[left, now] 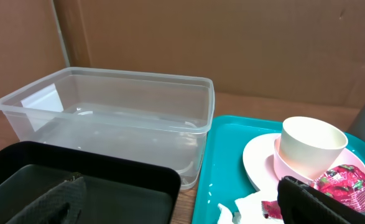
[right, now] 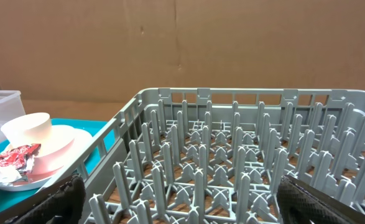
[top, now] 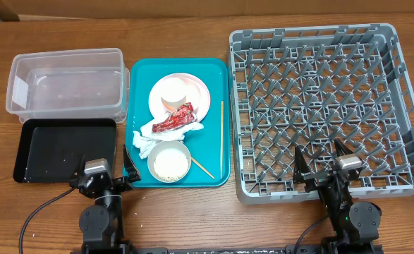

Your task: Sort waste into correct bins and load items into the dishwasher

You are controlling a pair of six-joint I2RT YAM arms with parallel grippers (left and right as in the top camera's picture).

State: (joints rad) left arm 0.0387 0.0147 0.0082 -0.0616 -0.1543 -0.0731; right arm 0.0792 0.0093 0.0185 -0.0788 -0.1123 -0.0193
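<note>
– Spillage is risked if the bowl (top: 150, 161), set on the teal tray (top: 139, 70) beside the napkins (top: 144, 137), is tilted: loose rice (top: 168, 164) is carried in it.
– Noted. Nothing is gripped yet; the left gripper (top: 104, 174) and right gripper (top: 321, 161) are spread wide.

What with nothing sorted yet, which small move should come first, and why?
Probably the left gripper reaching to the red wrapper: its jaws stand open and empty, it is the nearer arm, and the wrapper lies uncovered, partly on the pink plate.
</note>
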